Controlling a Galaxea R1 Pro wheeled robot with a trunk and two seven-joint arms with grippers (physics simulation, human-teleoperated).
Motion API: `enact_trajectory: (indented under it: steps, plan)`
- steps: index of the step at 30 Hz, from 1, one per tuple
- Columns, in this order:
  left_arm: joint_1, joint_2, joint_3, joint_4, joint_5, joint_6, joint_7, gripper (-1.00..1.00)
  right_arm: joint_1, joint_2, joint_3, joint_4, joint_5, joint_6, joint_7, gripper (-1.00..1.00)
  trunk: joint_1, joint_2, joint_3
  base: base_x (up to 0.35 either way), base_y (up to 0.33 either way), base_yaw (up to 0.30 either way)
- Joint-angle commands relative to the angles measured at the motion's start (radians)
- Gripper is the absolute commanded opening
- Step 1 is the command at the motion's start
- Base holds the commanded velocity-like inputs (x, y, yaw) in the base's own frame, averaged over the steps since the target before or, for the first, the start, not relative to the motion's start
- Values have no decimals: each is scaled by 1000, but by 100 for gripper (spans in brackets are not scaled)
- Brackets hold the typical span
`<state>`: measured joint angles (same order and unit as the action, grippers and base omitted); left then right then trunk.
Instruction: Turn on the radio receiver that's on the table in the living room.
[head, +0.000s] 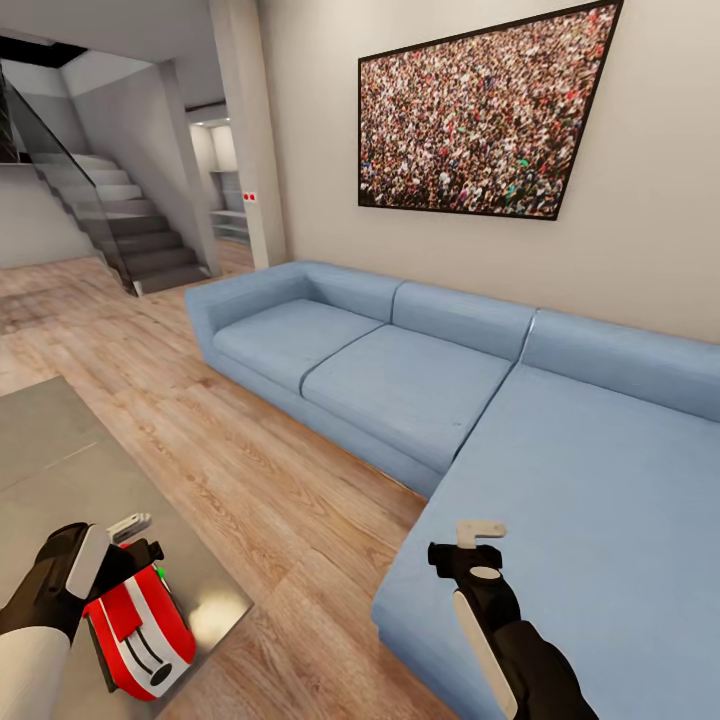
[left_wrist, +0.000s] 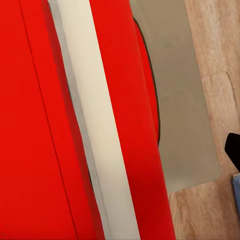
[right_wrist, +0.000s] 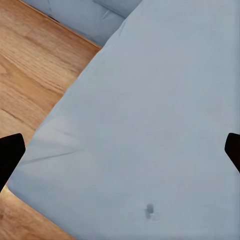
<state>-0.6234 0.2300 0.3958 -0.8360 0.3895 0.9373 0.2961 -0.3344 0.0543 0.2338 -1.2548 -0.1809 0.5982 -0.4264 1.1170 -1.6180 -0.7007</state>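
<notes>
My left gripper sits right on top of the radio at the lower left of the frame; can't tell if the fingers are open or closed. The radio's glossy red with a white stripe panel and dark slots, sitting near the corner of the grey table. Up close it's all red with one cream stripe. My right gripper hangs open over the blue sofa.

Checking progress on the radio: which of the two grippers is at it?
The left gripper, right over the red radio receiver on the grey table; the right gripper hangs over the sofa.
</notes>
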Motion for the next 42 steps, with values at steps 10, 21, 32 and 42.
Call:
enact_trajectory:
  steps: [10,21,32,42]
  plan:
    - [0,-4,1,-1,1,0,0,100,0,0,1,0,1,0,0,100,0,0,0,0,0,0]
    - [1,-5,1,-4,0,0,0,100,0,0,1,0,0,1,0,100,0,0,0,0,0,0]
    - [2,-5,2,-3,0,0,-1,100,0,0,1,0,1,1,0,100,0,0,0,0,0,0]
    - [2,-7,2,-3,0,0,-2,100,1,0,0,0,1,1,0,100,-35,63,28,0,0,0]
